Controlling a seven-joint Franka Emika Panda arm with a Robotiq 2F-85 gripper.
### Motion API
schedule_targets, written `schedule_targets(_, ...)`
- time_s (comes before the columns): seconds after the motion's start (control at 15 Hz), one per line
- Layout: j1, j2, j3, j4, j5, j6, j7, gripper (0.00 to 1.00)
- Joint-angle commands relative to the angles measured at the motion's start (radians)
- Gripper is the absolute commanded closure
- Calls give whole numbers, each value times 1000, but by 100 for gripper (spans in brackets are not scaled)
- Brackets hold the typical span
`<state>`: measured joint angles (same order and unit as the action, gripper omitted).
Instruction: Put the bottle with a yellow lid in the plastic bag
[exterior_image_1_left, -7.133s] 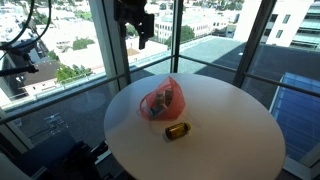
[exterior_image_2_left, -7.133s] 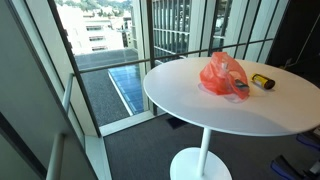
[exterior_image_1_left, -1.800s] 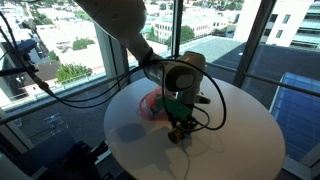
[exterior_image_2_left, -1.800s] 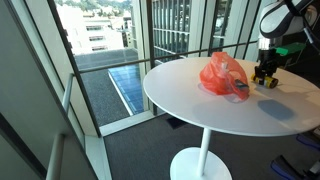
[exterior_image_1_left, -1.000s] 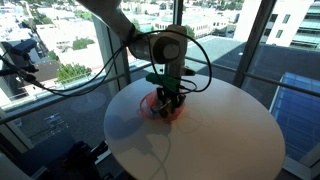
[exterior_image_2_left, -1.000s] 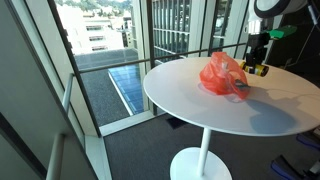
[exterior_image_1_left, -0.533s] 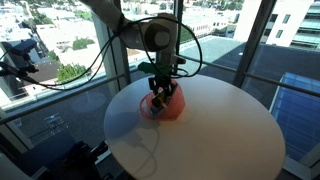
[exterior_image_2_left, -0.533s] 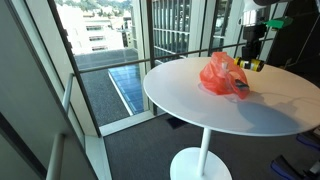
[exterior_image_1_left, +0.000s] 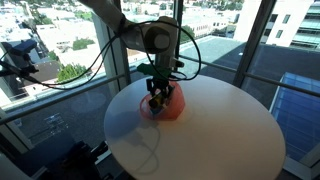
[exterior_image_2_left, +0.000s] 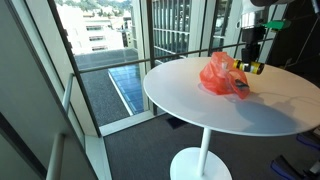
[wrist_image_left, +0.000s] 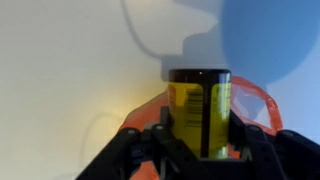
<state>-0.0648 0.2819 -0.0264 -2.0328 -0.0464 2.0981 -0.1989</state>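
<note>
Windows (exterior_image_1_left: 70, 40) are ringing the room, and the round white table (exterior_image_1_left: 225, 135) is standing in front of them. In an exterior view, your gripper (exterior_image_1_left: 156, 99) is hanging just over the red plastic bag (exterior_image_1_left: 172, 108) and partly hiding the bottle it is carrying. In an exterior view, the gripper (exterior_image_2_left: 250, 64) is holding the bottle (exterior_image_2_left: 247, 68) clear of the round white table (exterior_image_2_left: 200, 105), just beside the red plastic bag (exterior_image_2_left: 222, 75). In the wrist view, the fingers (wrist_image_left: 140, 150) are clamping the bottle (wrist_image_left: 200, 108) from both sides, jaws closed to its width, with the red plastic bag (wrist_image_left: 258, 104) lying beneath. Pickup and carry are looking done. You are left with finding the opening, which I cannot make out, then lowering in and releasing.
</note>
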Motion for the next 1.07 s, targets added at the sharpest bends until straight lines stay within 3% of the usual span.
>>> schedule_targets(0.0,-19,57,5,64,66,-40,-12,71)
schedule_targets(1.0,-24,271,-2,327,120,-81,126,71)
